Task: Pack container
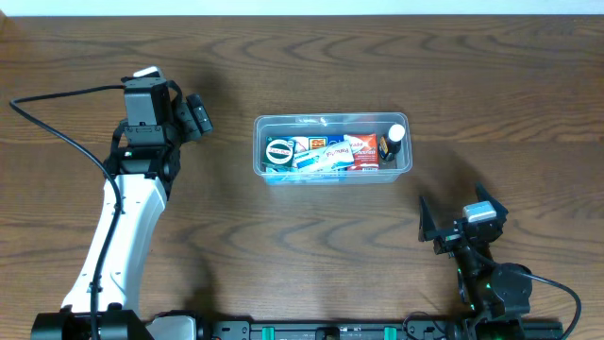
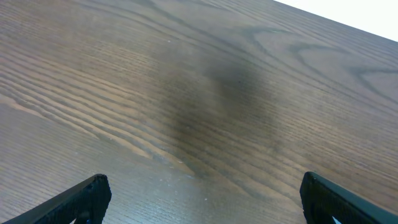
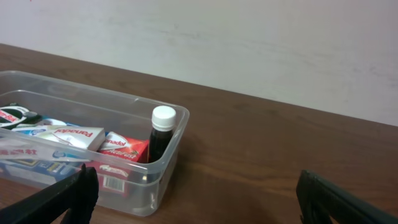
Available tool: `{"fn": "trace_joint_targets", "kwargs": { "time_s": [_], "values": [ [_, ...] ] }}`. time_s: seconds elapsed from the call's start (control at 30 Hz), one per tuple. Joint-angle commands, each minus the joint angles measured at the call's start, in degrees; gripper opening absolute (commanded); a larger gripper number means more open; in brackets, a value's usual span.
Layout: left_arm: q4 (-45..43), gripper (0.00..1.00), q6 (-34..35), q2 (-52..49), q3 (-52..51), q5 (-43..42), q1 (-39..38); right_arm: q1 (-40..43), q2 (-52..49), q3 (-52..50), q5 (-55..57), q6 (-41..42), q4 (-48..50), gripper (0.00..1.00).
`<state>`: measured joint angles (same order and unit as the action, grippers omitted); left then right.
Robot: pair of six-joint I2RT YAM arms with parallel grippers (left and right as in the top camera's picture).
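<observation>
The clear plastic container (image 1: 332, 121) sits at the table's middle. It holds a round green-and-white tin (image 1: 279, 152), a white-blue packet (image 1: 326, 156), a red box (image 1: 365, 149) and a dark bottle with a white cap (image 1: 395, 139). In the right wrist view the container (image 3: 163, 168) shows at the left, with the bottle (image 3: 161, 133) and red box (image 3: 124, 148) at its near end. My left gripper (image 1: 196, 115) is open and empty, left of the container; its wrist view (image 2: 202, 202) shows only bare wood. My right gripper (image 1: 455, 225) is open and empty, in front of and right of the container.
The table is dark brown wood (image 1: 311, 236). A black cable (image 1: 57, 118) runs along the left side beside the left arm. A pale wall (image 3: 249, 43) rises behind the table's far edge in the right wrist view.
</observation>
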<state>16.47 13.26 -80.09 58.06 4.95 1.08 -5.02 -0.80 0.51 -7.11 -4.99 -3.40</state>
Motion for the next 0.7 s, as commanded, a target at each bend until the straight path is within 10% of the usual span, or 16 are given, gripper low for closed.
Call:
{"fn": "trace_joint_targets", "kwargs": {
  "time_s": [0.0, 0.67],
  "values": [
    [0.0, 0.98, -0.5, 1.9, 0.8, 0.7, 0.2, -0.5, 0.0, -0.2, -0.4, 0.2, -0.2, 0.99],
    [0.0, 0.98, -3.8, 29.4, -24.2, 0.7, 0.2, -0.5, 0.0, -0.2, -0.4, 0.2, -0.2, 0.99]
  ]
}}
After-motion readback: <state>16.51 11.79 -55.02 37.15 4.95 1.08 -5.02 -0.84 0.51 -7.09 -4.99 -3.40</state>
